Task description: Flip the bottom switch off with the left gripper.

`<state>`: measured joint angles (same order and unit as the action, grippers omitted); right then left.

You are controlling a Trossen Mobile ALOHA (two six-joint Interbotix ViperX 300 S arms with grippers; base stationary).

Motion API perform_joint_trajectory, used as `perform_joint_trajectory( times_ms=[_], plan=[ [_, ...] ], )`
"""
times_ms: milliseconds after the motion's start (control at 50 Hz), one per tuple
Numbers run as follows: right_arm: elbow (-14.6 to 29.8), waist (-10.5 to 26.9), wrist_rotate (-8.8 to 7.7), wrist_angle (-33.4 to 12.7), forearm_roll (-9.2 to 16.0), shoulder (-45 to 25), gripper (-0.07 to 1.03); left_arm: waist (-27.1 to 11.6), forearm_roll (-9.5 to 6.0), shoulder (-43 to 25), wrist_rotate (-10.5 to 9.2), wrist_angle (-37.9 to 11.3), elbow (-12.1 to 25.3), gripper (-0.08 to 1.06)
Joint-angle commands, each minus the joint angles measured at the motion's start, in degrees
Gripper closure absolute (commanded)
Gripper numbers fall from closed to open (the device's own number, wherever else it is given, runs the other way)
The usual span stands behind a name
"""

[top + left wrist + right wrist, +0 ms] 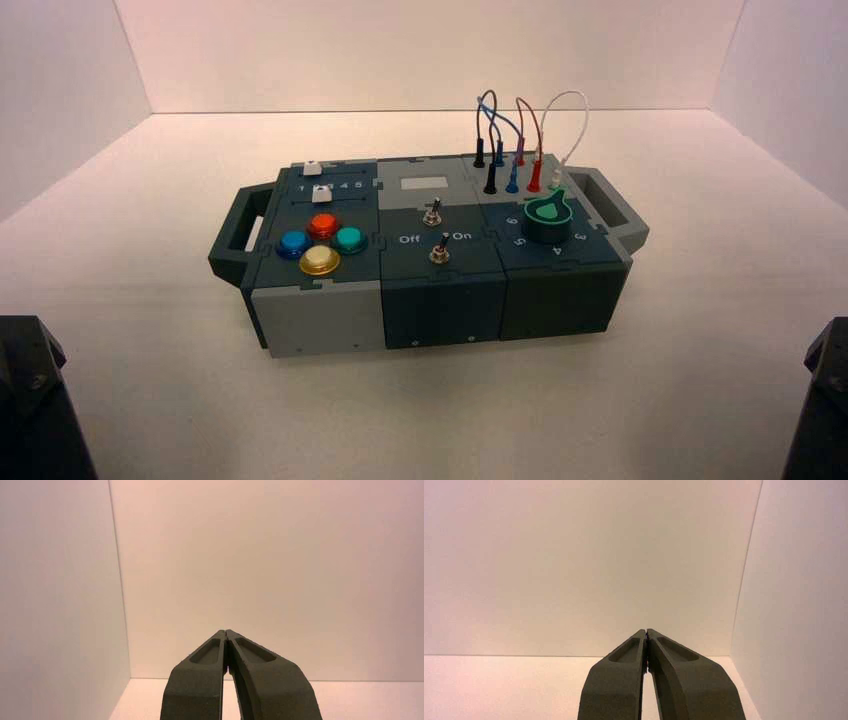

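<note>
**Two arms parked, switch untouched**

At the left, the left gripper (226,634), black with two long wedge-shaped fingers, is seen pressed tip to tip with nothing between them, aimed at the bare white wall; only its arm's dark base shows at the high view's lower left corner. This is judged a rest pose, the approach not yet begun. Well ahead and to its right, on the dark grey and light grey box (320,320), the bottom switch (439,251), a tiny metal toggle with a silver collar (lettered "Off" and "On"), stands on the middle panel. At the right, the right gripper (646,632) is likewise closed and empty.
</note>
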<state>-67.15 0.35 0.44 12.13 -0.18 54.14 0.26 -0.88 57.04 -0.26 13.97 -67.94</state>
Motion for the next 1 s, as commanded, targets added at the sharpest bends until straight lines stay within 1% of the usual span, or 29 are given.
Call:
perform_joint_trajectory(
  times_ms=[20, 260, 360, 460, 500, 520, 620, 660, 680, 780, 860, 900, 980, 1000],
  plan=[
    [1.8, -0.3, 0.09, 0.3, -0.2, -0.4, 0.98, 0.2, 0.00, -0.4, 0.18, 0.3, 1.1, 1.01],
    [2.1, -0.2, 0.18, -0.6, -0.2, -1.8, 0.98, 0.2, -0.09, -0.9, 0.18, -0.2, 1.4, 1.01],
    [3.0, 0.2, 0.18, -3.5, -0.2, -3.2, 0.98, 0.1, -0.09, -2.0, 0.18, -3.3, 2.3, 1.01],
    [4.2, 1.0, 0.44, -6.5, 0.0, -4.4, 0.98, -1.1, -0.09, -3.3, 0.09, -7.5, 3.7, 1.01],
    [5.0, 1.7, 0.79, -9.0, 0.0, -5.0, 0.98, -2.9, -0.09, -4.0, 0.09, -10.8, 4.6, 1.01],
    [5.3, 1.8, 0.79, -10.1, 0.0, -5.2, 0.98, -3.3, -0.09, -4.0, 0.09, -11.5, 4.7, 1.01],
    [6.1, 3.1, 0.79, -14.0, 0.3, -5.8, 0.99, -6.9, -0.09, -5.4, 0.09, -18.0, 6.4, 1.01],
    [6.4, 3.7, 0.97, -15.6, 0.4, -6.2, 0.99, -8.6, -0.35, -5.9, 0.00, -20.7, 7.1, 1.01],
    [6.6, 3.9, 0.97, -15.9, 0.5, -6.3, 0.99, -8.8, -0.44, -6.0, 0.00, -21.4, 7.2, 1.01],
    [7.4, 5.5, 1.32, -19.6, 1.1, -7.5, 0.99, -12.2, -1.76, -7.1, -0.26, -28.1, 8.7, 1.01],
    [8.0, 7.5, 1.32, -22.7, 1.8, -9.1, 0.99, -15.3, -2.81, -8.6, -1.23, -33.5, 9.8, 1.01],
    [8.2, 7.8, 1.41, -23.6, 1.9, -9.6, 0.99, -16.0, -3.08, -9.1, -1.58, -34.7, 9.9, 1.01],
    [9.1, 9.1, 1.41, -26.9, 3.1, -12.1, 0.99, -18.9, -4.13, -11.0, -2.81, -40.3, 11.1, 1.01],
    [9.1, 9.2, 1.41, -27.2, 3.3, -12.5, 0.99, -19.2, -4.22, -11.3, -2.99, -40.9, 11.3, 1.01]
  ],
)
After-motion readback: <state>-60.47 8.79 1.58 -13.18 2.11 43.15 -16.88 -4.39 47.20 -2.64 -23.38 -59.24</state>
